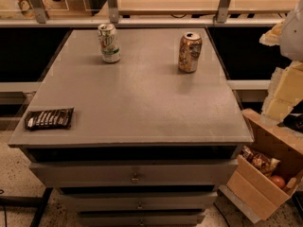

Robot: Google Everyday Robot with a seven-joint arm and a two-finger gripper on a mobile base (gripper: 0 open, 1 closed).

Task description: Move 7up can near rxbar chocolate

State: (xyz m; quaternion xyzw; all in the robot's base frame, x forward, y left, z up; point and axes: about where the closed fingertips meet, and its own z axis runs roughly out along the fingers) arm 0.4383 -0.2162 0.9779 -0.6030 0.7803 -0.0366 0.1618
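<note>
The 7up can [109, 43], white and green with a silver top, stands upright at the back left of the grey cabinet top [142, 103]. The rxbar chocolate [49, 118], a flat dark wrapper with white lettering, lies at the front left corner of the same top. The two are far apart. My gripper [283, 91] shows as pale blocky parts at the right edge of the view, off the cabinet's right side and well away from both things. It holds nothing that I can see.
An orange-gold can [190, 52] stands upright at the back right of the top. A cardboard box [265, 167] with snacks and fruit sits on the floor to the right. Drawers [135, 176] are below the top; a railing and shelf [165, 20] run behind.
</note>
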